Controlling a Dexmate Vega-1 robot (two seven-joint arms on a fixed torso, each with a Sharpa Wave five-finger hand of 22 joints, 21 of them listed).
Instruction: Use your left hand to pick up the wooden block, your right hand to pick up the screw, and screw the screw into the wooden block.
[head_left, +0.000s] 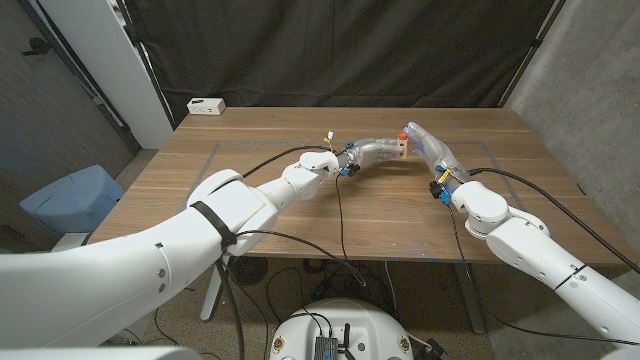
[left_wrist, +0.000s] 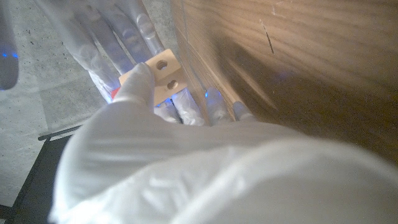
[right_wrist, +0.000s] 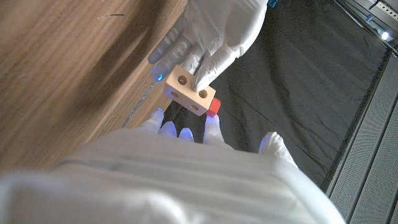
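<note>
My left hand (head_left: 372, 153) holds the pale wooden block (head_left: 401, 151) above the middle of the table, thumb over one face. The block (right_wrist: 188, 91) shows two round holes, and the same block (left_wrist: 164, 74) sits at my left hand's (left_wrist: 143, 143) fingertips. The red screw (right_wrist: 213, 107) sticks out of the block's top end; its head (head_left: 403, 132) shows as a red dot. My right hand (head_left: 430, 148) meets the block from the other side, fingertips (right_wrist: 210, 124) on the screw head. The screw's shaft is hidden.
A white power strip (head_left: 206, 105) lies at the table's far left corner. A blue bin (head_left: 72, 200) stands off the table's left side. Black cables (head_left: 340, 215) trail from both wrists across the wooden table (head_left: 285, 235). A dark curtain hangs behind.
</note>
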